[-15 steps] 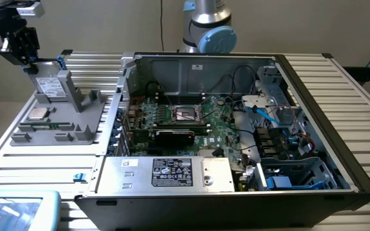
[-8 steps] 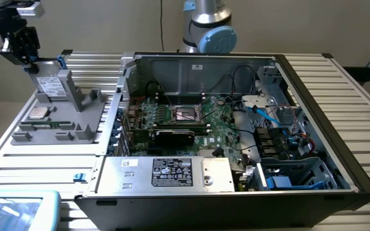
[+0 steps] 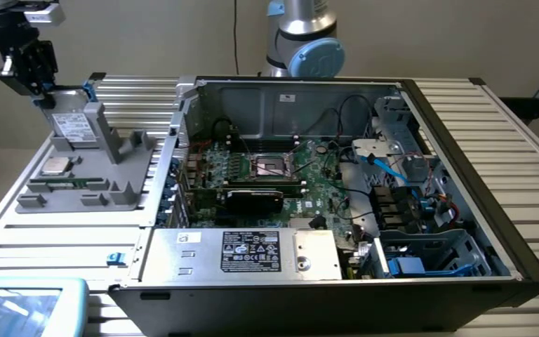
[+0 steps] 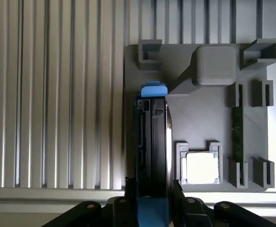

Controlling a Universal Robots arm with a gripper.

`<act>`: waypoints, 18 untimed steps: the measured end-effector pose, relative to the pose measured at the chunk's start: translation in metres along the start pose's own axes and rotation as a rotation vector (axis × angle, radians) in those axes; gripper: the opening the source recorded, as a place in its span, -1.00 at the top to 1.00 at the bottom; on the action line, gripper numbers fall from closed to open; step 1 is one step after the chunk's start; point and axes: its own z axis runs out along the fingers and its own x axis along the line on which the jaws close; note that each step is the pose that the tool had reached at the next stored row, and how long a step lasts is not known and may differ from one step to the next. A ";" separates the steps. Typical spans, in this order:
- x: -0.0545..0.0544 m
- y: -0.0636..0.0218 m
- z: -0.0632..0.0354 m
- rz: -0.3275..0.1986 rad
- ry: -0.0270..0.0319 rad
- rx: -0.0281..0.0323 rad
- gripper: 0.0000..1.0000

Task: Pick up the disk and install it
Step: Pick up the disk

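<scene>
Up at the far corner on the exterior view's left, the gripper [image 3: 40,95] reaches down over the disk [image 3: 71,126], which stands on edge at the back of a grey holder [image 3: 101,189] on the slatted tabletop [image 3: 54,239]. Its white label faces the exterior camera, and a bit of its blue frame shows along the top edge. From the wrist view, the disk [image 4: 152,137] is seen edge-on, and the gripper [image 4: 152,187] is clamped on it, one finger pressed against each flat side. Whether the disk is lifted clear of the holder [image 4: 199,123] cannot be told. A small square silver chip [image 4: 201,168] lies in its own pocket of the holder, just beside the disk and apart from it. The case sits beside the holder, on the exterior view's right.
</scene>
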 end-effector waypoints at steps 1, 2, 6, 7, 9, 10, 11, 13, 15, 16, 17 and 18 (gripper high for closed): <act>0.000 0.0000 0.0000 0.000 -0.0019 0.0000 0.25; 0.000 0.0000 0.0000 0.000 -0.0022 0.0002 0.25; 0.000 0.0000 0.0001 0.000 -0.0024 0.0002 0.25; 0.000 0.0000 0.0001 0.000 -0.0025 0.0002 0.25; 0.000 0.0000 0.0001 0.000 -0.0024 0.0001 0.25; 0.000 0.0000 0.0001 0.000 -0.0024 0.0001 0.25; 0.000 0.0000 0.0001 0.000 -0.0024 0.0001 0.25; 0.000 0.0000 0.0001 0.000 -0.0024 0.0001 0.25; 0.000 0.0000 0.0001 0.000 -0.0024 0.0001 0.25; 0.000 0.0000 0.0001 0.000 -0.0024 0.0000 0.25; 0.000 0.0000 0.0000 0.000 -0.0023 -0.0004 0.25; 0.000 0.0001 -0.0002 0.000 -0.0022 -0.0012 0.25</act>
